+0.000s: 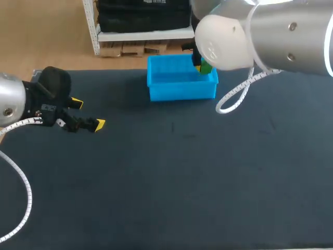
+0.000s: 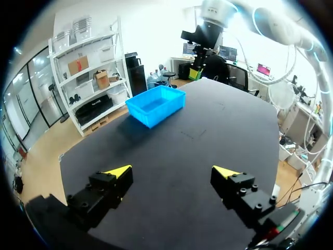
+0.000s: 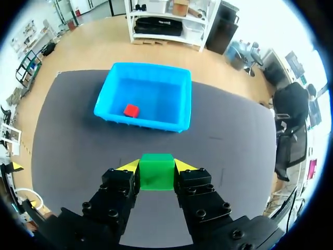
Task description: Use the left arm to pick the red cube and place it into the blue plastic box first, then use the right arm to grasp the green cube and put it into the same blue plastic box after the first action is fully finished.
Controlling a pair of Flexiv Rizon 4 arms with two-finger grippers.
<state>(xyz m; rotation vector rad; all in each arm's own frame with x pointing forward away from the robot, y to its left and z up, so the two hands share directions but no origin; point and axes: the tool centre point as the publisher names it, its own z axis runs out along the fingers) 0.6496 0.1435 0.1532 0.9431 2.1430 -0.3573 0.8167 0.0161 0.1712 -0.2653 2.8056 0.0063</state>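
Worktop (image 1: pixel 171 182): dark, matte, fills most of the head view.

Right arm (image 1: pixel 270 36): comes in from the upper right of the frame. Its big silver and white housing covers the box's right rear corner. A white cable (image 1: pixel 234 99) loops down from it onto the worktop right of the box.

Left arm (image 1: pixel 21 99): middle left of the frame, well apart from the box.

Blue plastic box (image 1: pixel 182 91): upper middle of the frame, open top, rectangular. Its long axis runs left to right across the head view. Bright blue, plain smooth walls, standing flat on the worktop.

Left gripper (image 1: pixel 87 113): fingers released and spread wide, nothing between them, pointing right and a little downward in the frame. In my left wrist view only bare worktop lies between the yellow tips, with the box far ahead.

Right gripper (image 3: pixel 156 165): fingers clenched on the green cube (image 3: pixel 156 174), one pad on each of two opposite faces. The cube sits square between the tips and is solid green. The box lies ahead of the fingers, with its long side across them. In the head view the cube is a green sliver at the box's upper right corner. I cannot tell whether it is over the rim.

Red cube (image 3: pixel 131 110): small, solid red, on the box floor, close to the long wall nearer my right gripper. I cannot tell which way it is turned.
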